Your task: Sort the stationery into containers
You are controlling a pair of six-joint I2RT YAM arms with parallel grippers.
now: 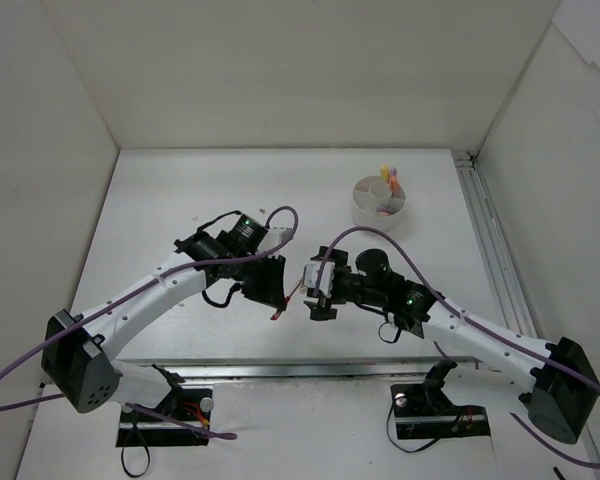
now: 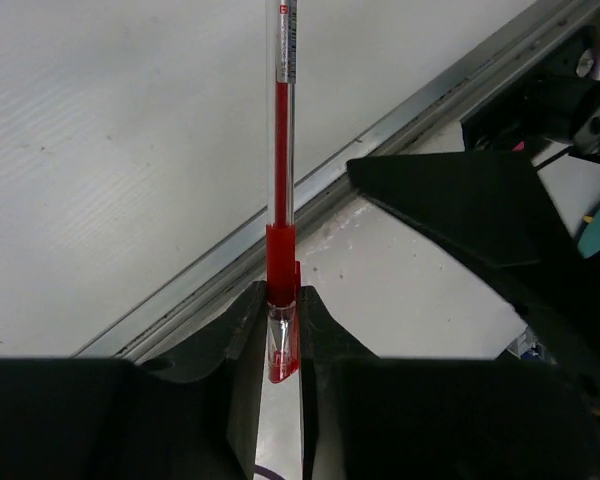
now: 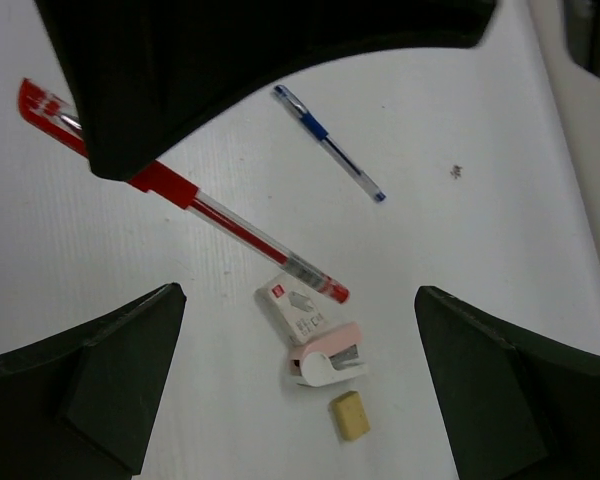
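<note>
My left gripper [image 2: 280, 305] is shut on a red pen [image 2: 282, 150] by its capped end, and the pen points away from the wrist. In the top view this gripper [image 1: 270, 292] is at mid table, with the pen [image 1: 279, 310] poking out below it. My right gripper [image 1: 318, 292] is open and empty, facing the left one. In its wrist view [image 3: 300, 390] it hovers over a white eraser [image 3: 293, 304], a pink and white mini stapler [image 3: 328, 358] and a tan eraser [image 3: 349, 415]. A blue pen [image 3: 330, 145] lies beyond. The white divided dish [image 1: 381, 201] holds marker sticks.
The left gripper's black body [image 3: 260, 70] fills the top of the right wrist view, close to my right gripper. A metal rail [image 1: 485, 235] runs along the right side and another along the near edge [image 2: 310, 200]. White walls enclose the table.
</note>
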